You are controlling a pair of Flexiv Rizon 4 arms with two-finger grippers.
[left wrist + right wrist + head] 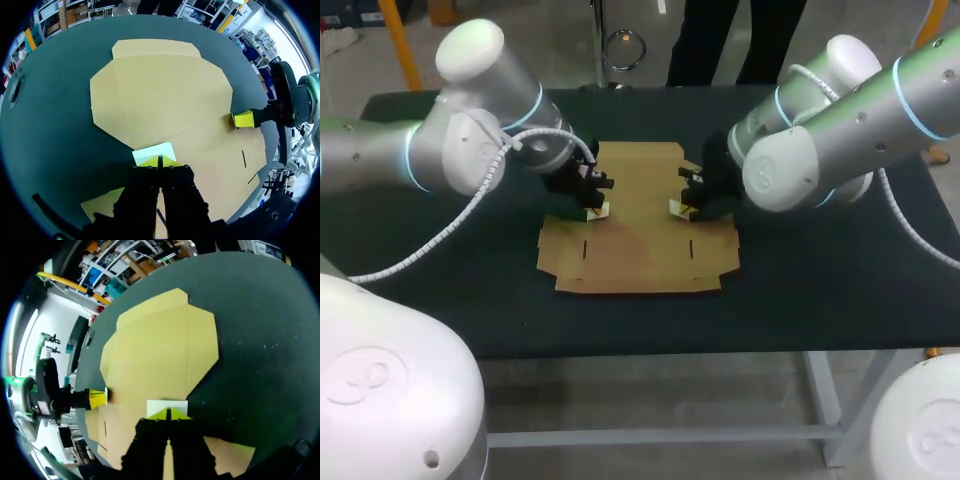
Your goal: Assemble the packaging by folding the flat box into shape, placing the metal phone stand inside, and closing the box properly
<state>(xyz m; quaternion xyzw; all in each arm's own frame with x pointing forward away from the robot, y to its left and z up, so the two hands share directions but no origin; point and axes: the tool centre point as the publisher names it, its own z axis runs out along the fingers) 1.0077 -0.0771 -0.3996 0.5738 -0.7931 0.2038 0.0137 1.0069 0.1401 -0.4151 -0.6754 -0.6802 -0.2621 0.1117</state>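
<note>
The dark bench [820, 300] takes up most of what I can see, and both arms lean in over it. The left arm [450, 140] comes in from the left and the right arm [840, 130] from the right, and they meet near the middle. Between them the flat box [640, 240] lies unfolded on the bench top as a brown cardboard sheet. Its narrower flap points to the far side and its wider part, cut with short slits [586, 249], lies to the near side. The left tool [595, 208] sits down on the sheet's left edge with its yellow tips pressed together. The right tool [680, 208] sits on the right edge opposite, tips likewise closed. From each wrist, the fingers meet with no gap, and a small pale patch [152, 151] shows just ahead of them. I cannot tell whether any cardboard is pinched between them.
</note>
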